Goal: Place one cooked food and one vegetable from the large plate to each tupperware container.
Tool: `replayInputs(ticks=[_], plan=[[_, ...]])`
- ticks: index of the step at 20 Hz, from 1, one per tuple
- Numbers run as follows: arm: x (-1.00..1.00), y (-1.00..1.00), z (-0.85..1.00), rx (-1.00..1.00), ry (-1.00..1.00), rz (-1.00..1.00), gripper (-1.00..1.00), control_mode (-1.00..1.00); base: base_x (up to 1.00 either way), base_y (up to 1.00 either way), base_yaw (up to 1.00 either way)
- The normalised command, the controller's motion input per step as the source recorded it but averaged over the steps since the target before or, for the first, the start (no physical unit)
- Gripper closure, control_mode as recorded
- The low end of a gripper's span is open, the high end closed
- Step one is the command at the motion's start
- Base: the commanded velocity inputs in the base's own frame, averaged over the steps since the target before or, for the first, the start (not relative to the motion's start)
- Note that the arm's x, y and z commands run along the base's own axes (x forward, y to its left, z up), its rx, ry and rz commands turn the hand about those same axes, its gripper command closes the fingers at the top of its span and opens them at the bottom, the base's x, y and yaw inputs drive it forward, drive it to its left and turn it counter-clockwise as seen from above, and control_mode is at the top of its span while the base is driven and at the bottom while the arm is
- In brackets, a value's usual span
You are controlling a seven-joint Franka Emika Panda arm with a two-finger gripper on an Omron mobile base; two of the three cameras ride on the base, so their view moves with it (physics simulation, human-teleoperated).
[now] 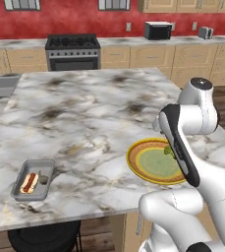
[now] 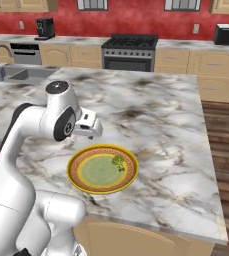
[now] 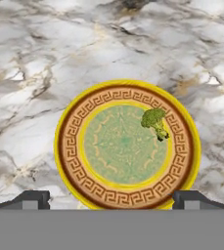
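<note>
Spread gripper [image 3: 111,197] fingertips are held over the large plate [image 3: 64,122], where only broccoli [image 3: 154,120] at two o'clock is left, while one tupperware container [image 1: 21,191] is already filled.

Home kitchen, stove [image 1: 72,51], microwave [image 1: 157,30], sink [image 2: 8,74], marble island [image 1: 84,113]

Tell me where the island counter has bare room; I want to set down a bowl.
Bare marble spans between the tupperware tray and large plate, and from the plate back toward the stove. On the plate, a broccoli floret occupies one side.
</note>
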Motion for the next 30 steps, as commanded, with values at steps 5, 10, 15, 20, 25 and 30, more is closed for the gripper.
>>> replayInputs(ticks=[5, 10, 15, 20, 25, 30], plan=[[0.11, -0.85, -0.43, 0.0, 0.05, 0.05, -1.0, -1.0, 0.0, 0.0, 0.0], [0.28, -0.73, -0.67, 0.0, 0.16, 0.09, -1.0, -1.0, 0.0, 0.0, 0.0], [0.35, -0.39, -0.62, 0.0, 0.11, 0.09, -1.0, -1.0, 0.0, 0.0, 0.0], [0.52, -0.05, -0.43, 0.0, 0.0, 0.09, -1.0, -1.0, 0.0, 0.0, 0.0], [0.5, 0.0, -0.39, 0.0, 0.0, 0.08, -1.0, -1.0, 0.0, 0.0, 0.0], [0.35, -0.07, -0.41, 0.0, 0.0, 0.08, -1.0, -1.0, 0.0, 0.0, 0.0]])
